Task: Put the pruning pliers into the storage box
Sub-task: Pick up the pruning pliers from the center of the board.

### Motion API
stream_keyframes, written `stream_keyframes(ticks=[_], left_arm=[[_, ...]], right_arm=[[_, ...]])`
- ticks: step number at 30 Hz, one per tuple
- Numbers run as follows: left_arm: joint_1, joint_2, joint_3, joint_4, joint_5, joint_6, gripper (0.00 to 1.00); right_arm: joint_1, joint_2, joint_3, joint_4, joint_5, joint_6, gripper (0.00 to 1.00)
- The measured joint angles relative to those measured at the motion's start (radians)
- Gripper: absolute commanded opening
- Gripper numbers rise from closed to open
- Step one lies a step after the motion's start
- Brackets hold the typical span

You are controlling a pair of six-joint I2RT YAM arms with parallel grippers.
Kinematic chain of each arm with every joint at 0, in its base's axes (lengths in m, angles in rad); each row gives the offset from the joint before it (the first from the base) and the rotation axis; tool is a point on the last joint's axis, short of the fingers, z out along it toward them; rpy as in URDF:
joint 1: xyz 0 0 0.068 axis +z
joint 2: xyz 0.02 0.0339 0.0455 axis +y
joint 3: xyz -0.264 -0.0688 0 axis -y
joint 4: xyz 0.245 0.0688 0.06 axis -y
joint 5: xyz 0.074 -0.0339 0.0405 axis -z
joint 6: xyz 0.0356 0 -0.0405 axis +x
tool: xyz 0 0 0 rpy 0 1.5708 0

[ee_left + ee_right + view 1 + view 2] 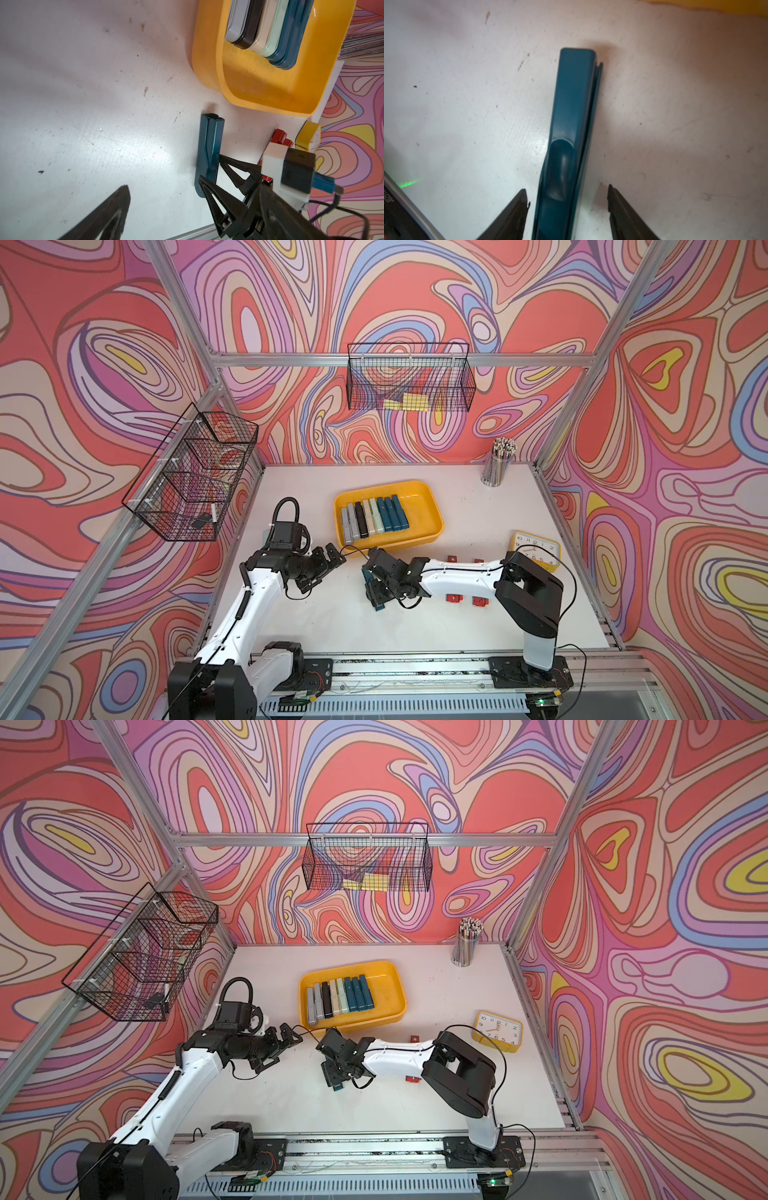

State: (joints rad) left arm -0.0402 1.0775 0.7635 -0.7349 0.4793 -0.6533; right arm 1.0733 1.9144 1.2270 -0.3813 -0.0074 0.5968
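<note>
Right hand (pixel 568 196) sits low over the bench (pixel 467 104), released, a finger on either side of the teal pruning pliers (pixel 575 104) that lie flat there, with a gap showing on both sides. Left hand (pixel 330 566) hovers wide apart, grasping nothing, just beside the storage box (pixel 422 510). That box holds a row of eight pliers (pixel 374 516) side by side, while two red pliers (pixel 454 597) lie on the bench under the right arm.

White arms (pixel 457 572) with black joints (pixel 532 597) and thin black cables (pixel 243 605).
</note>
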Motion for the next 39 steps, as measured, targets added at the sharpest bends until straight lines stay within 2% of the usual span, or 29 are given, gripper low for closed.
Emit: stream_keyframes(ticks=[2, 13, 17, 23, 30, 36, 39], left_arm=[[0.005, -0.003, -0.009, -0.002, 0.002, 0.003, 0.99], [0.015, -0.009, -0.041, -0.002, 0.023, 0.006, 0.99], [0.015, -0.014, -0.047, 0.000, 0.027, 0.006, 0.99], [0.015, -0.014, -0.048, 0.001, 0.026, 0.006, 0.99], [0.015, -0.014, -0.053, 0.004, 0.036, 0.006, 0.99], [0.016, -0.022, -0.077, 0.035, 0.094, 0.006, 0.99], [0.016, -0.028, -0.082, 0.053, 0.129, 0.006, 0.99]], right_arm=[[0.002, 0.003, 0.010, 0.000, 0.000, -0.001, 0.54], [0.017, 0.054, 0.060, -0.047, 0.018, -0.005, 0.53], [0.027, 0.054, 0.069, -0.059, 0.029, -0.006, 0.37], [0.027, 0.059, 0.082, -0.075, 0.046, -0.003, 0.21], [0.028, 0.062, 0.088, -0.088, 0.064, 0.000, 0.09], [0.027, 0.037, 0.059, -0.108, 0.117, 0.015, 0.00], [0.021, 0.003, 0.022, -0.134, 0.136, 0.022, 0.00]])
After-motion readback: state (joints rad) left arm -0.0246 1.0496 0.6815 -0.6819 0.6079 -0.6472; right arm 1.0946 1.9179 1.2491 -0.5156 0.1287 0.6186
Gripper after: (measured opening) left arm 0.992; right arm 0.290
